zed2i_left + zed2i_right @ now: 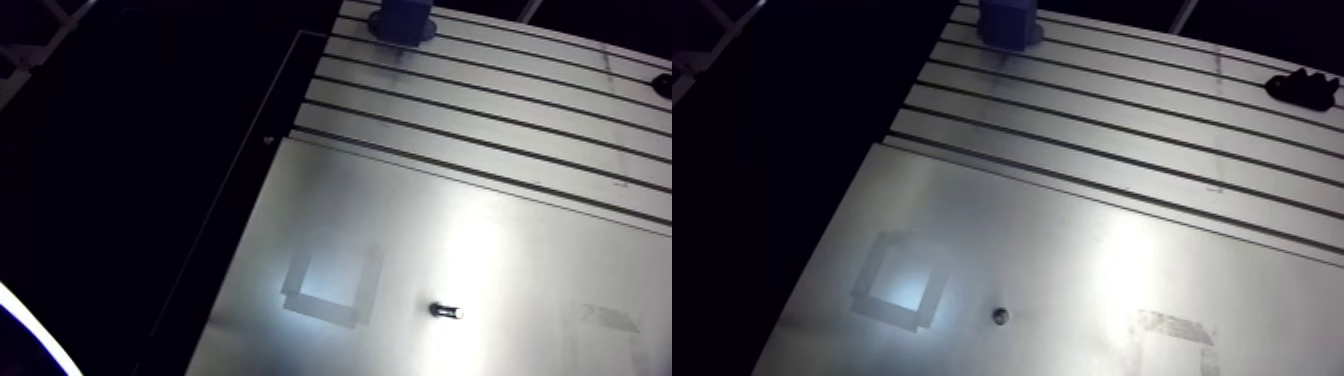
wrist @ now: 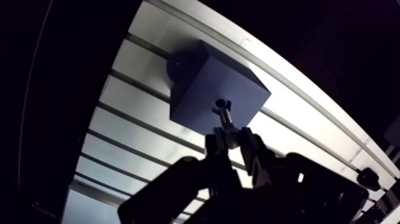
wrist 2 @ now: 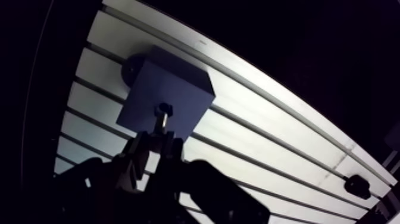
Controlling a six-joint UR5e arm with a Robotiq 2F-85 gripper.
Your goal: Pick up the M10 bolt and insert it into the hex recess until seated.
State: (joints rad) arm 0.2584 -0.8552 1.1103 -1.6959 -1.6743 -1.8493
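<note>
the fingers (image 2: 249,148) are clenched on the bolt (image 2: 223,117), its end at the hole in the dark blue block (image 2: 196,89); the block sits on the slotted counter (image 2: 119,128) near its edge, with open slotted rows alongside; a black clamp (image 1: 1302,88) lies well apart; on the smooth plate (image 1: 520,260), a taped square (image 1: 330,290) and a small metal piece (image 1: 446,310) lie apart; a faint patch (image 1: 1177,328) is too blurred to read

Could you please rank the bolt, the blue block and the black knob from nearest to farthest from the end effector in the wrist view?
1. The bolt: gripped between the fingers of the end effector.
2. The blue block: just ahead, at the bolt's far end.
3. The black knob: far off beside it.
</note>
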